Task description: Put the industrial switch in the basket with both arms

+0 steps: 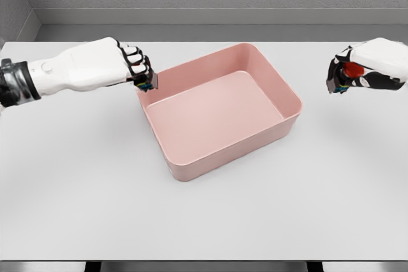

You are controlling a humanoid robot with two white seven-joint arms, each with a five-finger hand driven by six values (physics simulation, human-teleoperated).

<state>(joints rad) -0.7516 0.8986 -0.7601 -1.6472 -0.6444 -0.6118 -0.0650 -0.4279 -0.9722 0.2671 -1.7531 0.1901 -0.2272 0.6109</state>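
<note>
My left hand [131,62] reaches in from the left, its fingers curled around a small dark part [146,81] held right at the far-left corner of the pink basket [288,97]. My right hand [366,68] hangs well off to the right of the basket, above the white table [76,183], clenched around the switch [344,74], whose red button shows between my fingers. The basket sits at an angle in the middle of the table, nothing inside it.
</note>
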